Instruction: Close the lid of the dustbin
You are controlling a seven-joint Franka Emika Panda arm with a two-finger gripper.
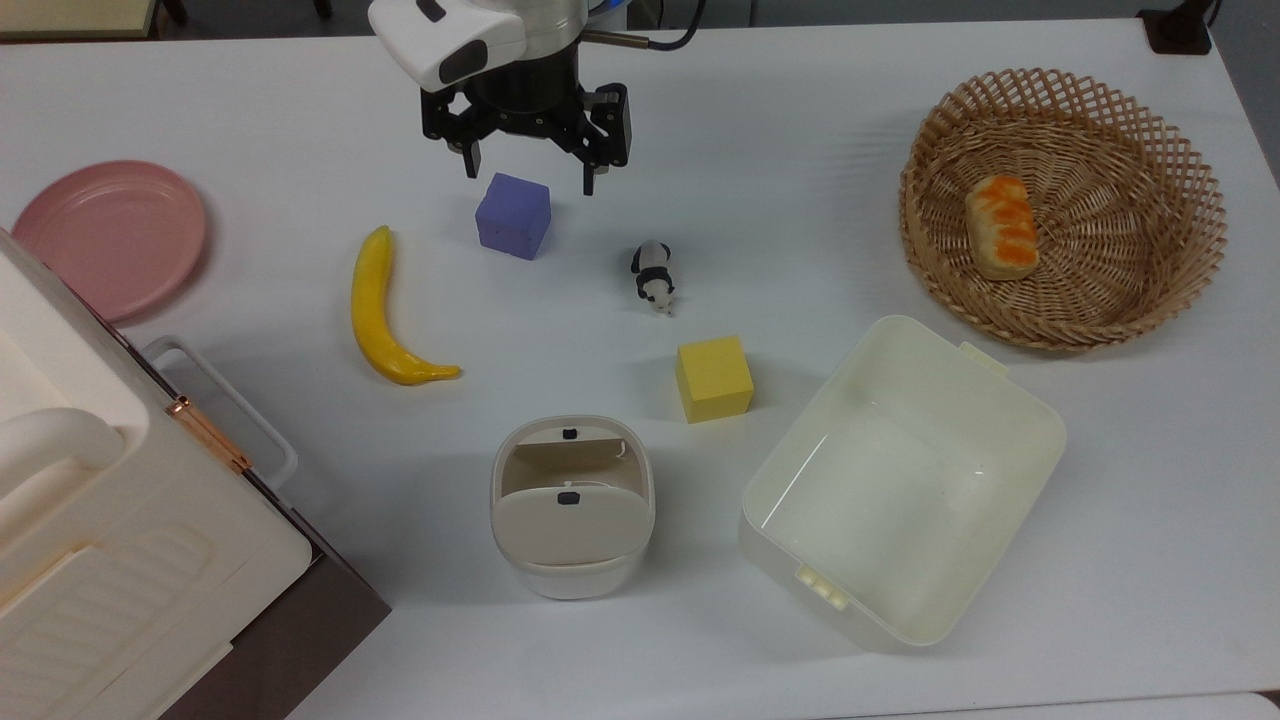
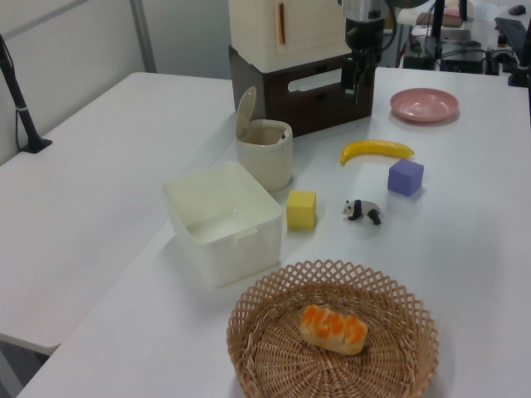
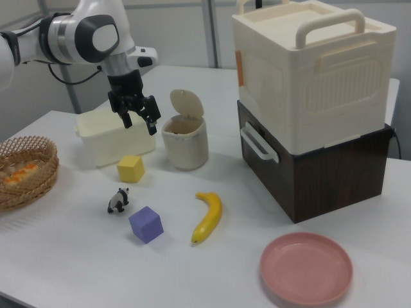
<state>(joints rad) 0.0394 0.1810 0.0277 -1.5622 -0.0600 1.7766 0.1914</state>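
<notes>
- Lid standing upright on its hinge above the dustbin, so we've got the mouth wide open (nothing shut yet).
- Our gripper hangs over the purple cube, fingers spread and empty, well apart from the bin.

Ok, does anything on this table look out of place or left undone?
Only the dustbin: its lid stands tipped up, leaving the bin open. The gripper hangs open above the table, clear of it. Nothing looks spilled or damaged.
</notes>
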